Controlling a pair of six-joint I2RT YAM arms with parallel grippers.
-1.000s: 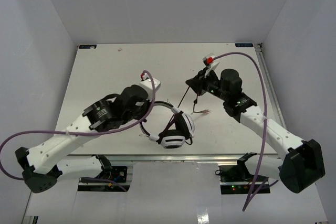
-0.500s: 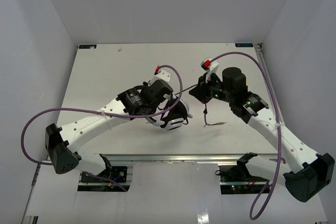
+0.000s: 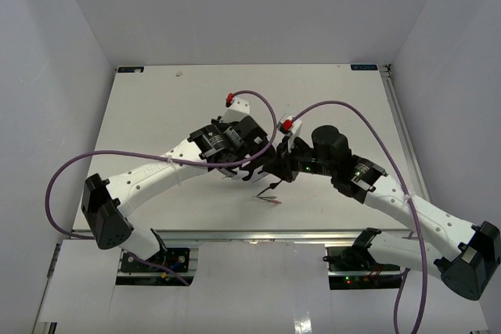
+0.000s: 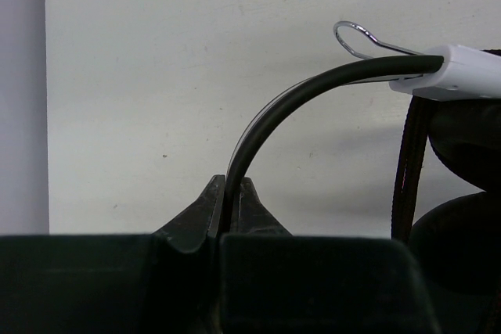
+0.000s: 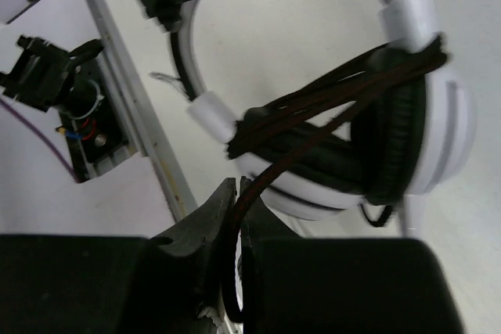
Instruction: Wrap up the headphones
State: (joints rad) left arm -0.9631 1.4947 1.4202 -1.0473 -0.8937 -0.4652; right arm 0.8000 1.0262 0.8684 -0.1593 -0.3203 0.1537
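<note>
Centrally, above the white table (image 3: pixel 156 115), the two arms meet over one pair of white over-ear headphones (image 5: pixel 438 115) with black ear cushions, which hangs between the two grippers.

Left gripper (image 4: pixel 232 207): jaws closed to a narrow slit, pinching the thin headband (image 4: pixel 313 91), whose dark arc rises from the fingertips and curves right into a white slider block (image 4: pixel 470 72). A silver wire loop (image 4: pixel 352 33) projects from that block.

Right gripper (image 5: pixel 237 210): jaws likewise almost together, clamped on the thin black cord (image 5: pixel 313 146). From the fingertips the cord runs up to the two ear cups, which lie pressed together, and crosses them in several strands.

Loose cord end (image 3: pixel 268 199): dangles in the air, just to the near side of the grippers.

Two thick purple cables (image 3: pixel 70 174), one per arm, loop above the arms; each wrist carries one red tag (image 3: pixel 230 100).

Two small dark labels (image 3: pixel 364 66) sit at the far corners of the table; their writing is too small to read.
</note>
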